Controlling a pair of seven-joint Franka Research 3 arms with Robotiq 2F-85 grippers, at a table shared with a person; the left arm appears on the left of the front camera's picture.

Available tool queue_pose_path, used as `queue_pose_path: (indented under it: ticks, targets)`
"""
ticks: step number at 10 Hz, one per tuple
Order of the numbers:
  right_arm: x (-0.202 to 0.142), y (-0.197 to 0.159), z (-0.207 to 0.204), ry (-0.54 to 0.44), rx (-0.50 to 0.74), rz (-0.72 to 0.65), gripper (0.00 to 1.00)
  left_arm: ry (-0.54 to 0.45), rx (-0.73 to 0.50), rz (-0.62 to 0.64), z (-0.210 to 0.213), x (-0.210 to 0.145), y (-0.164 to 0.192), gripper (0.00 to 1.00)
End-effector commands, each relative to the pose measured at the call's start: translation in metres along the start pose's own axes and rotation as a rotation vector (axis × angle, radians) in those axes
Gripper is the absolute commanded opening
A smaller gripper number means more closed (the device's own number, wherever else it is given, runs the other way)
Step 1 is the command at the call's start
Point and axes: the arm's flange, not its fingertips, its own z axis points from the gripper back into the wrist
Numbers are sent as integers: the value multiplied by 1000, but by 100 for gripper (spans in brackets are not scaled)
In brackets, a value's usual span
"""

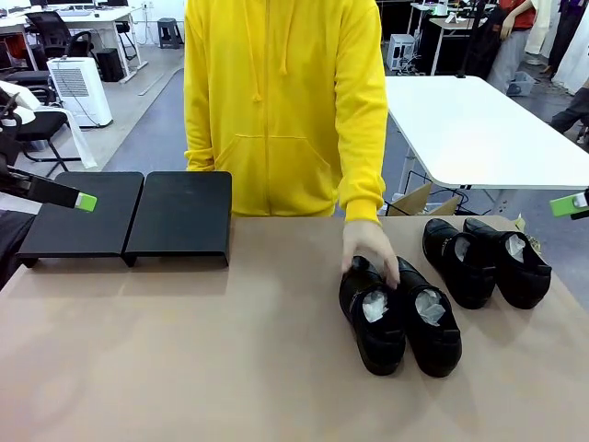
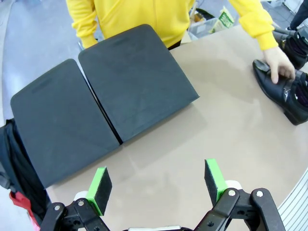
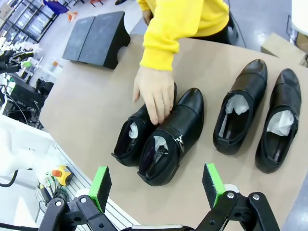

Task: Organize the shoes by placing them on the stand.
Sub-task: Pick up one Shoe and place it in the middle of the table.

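No shoe is on the stand yet, so all four are left to move. The left gripper (image 2: pixel 158 184) hangs wide open and empty, and the stand (image 2: pixel 137 79) lies just ahead of it with its black top bare. The right gripper (image 3: pixel 156 185) is also spread and empty. Ahead of it, a person's hand (image 3: pixel 155 91) rests on the nearer pair of dress shoes (image 3: pixel 175 132) on the counter (image 3: pixel 86 96). The second pair (image 3: pixel 240 110) sits just beside them. White crumpled paper (image 3: pixel 234 103) is stuffed inside the shoes.
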Motion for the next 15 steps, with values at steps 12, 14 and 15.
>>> queue_pose_path:
  ticks: [12, 14, 15]
  targets:
    - [30, -6, 12, 67, -100, 1, 100, -7, -18, -7, 0, -2, 3, 100]
    - [59, -16, 4, 94, -191, -41, 100, -7, -18, -7, 0, -2, 3, 100]
    - [73, -21, -9, 120, -245, -64, 100, -7, -18, -7, 0, -2, 3, 100]
